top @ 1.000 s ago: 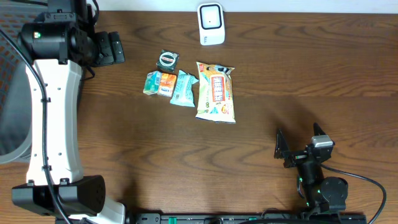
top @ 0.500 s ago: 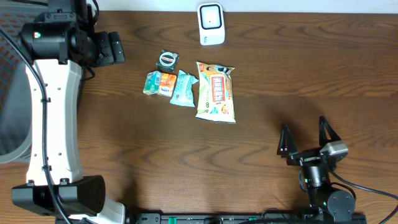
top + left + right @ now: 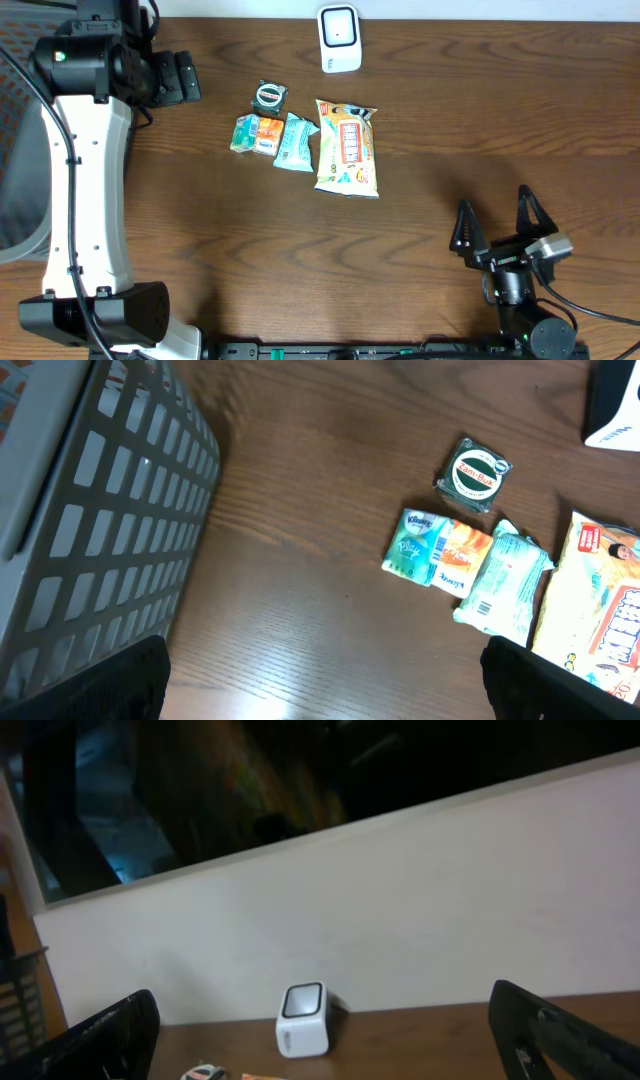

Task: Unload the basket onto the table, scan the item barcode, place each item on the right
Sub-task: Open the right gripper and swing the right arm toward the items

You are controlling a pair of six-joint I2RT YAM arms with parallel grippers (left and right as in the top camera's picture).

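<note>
A white barcode scanner (image 3: 340, 38) stands at the table's far edge, also in the right wrist view (image 3: 302, 1019). In front of it lie a round tin (image 3: 268, 96), a teal and orange tissue pack (image 3: 256, 134), a teal packet (image 3: 295, 142) and a large snack bag (image 3: 347, 147). The left wrist view shows the same tin (image 3: 477, 473), tissue pack (image 3: 438, 549), packet (image 3: 503, 582) and snack bag (image 3: 600, 600). My left gripper (image 3: 180, 78) hovers open at the far left, apart from them. My right gripper (image 3: 497, 222) stands open and empty near the front right, facing the scanner.
A grey mesh basket (image 3: 90, 510) sits at the left of the left wrist view. The left arm's white links (image 3: 85, 180) stretch along the table's left side. A pale wall (image 3: 400, 900) rises behind the scanner.
The right gripper has turned and shifted a little to the right and toward the front edge, its fingers now pointing at the far side. The left arm and the items have not moved.
</note>
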